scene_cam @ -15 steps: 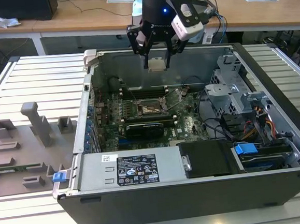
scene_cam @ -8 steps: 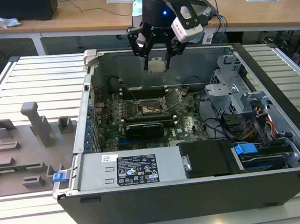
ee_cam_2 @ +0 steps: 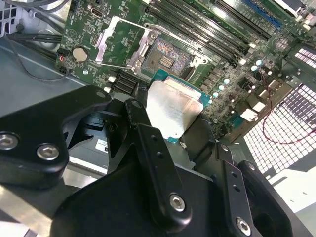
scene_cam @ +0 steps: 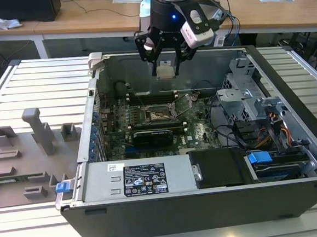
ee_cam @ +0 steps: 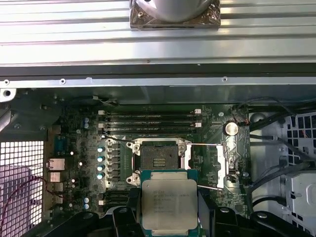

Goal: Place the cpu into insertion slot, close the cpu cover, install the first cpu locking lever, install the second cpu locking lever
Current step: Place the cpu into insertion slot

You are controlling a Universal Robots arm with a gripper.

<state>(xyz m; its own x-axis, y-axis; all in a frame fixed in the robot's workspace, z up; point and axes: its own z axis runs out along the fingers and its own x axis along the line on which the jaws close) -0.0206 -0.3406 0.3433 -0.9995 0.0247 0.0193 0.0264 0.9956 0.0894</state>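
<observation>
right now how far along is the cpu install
Barely started. Done: the chip has been picked up. In hand: the pincer holds it in the air above the board, not yet in the socket, which sits empty. Left: seating the chip, closing the cover, which stands swung open beside the socket, and latching both levers.
</observation>
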